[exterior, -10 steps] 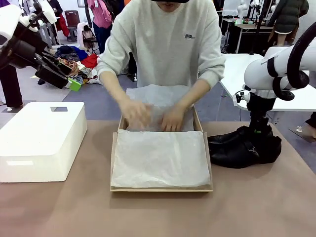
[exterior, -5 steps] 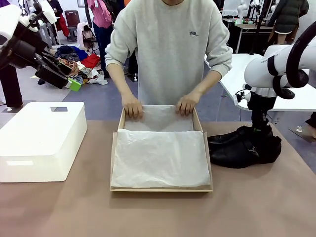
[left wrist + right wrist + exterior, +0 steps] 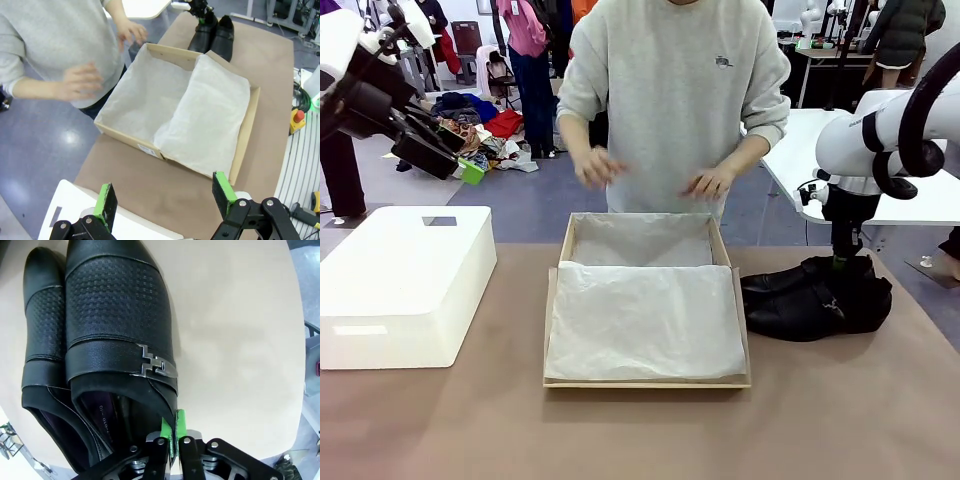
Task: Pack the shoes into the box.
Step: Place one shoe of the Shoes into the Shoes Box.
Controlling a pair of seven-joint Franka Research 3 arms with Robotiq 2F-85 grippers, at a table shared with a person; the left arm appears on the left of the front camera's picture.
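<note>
The two black shoes (image 3: 810, 300) lie side by side on the table, right of the box, toes towards it. My right gripper (image 3: 838, 264) comes down at their heel end. In the right wrist view its green pads (image 3: 179, 427) are shut on the rim of the buckled shoe (image 3: 115, 315), with the other shoe (image 3: 42, 330) beside it. The brown box (image 3: 553, 330) stands open mid-table, lined with white tissue paper (image 3: 645, 320). My left gripper (image 3: 460, 160) hangs open high at the left, holding nothing. From its wrist view (image 3: 165, 200) the box (image 3: 248, 127) and shoes (image 3: 212, 32) lie below.
A person stands at the far side with both hands (image 3: 595, 165) raised just above the box's far edge. A large white bin (image 3: 405, 280) sits on the table's left. A second table (image 3: 800, 150) stands behind on the right.
The person's hands left the tissue paper in the box and rose above its far edge. My right gripper closed on the shoe's rim. The left arm stayed still.
</note>
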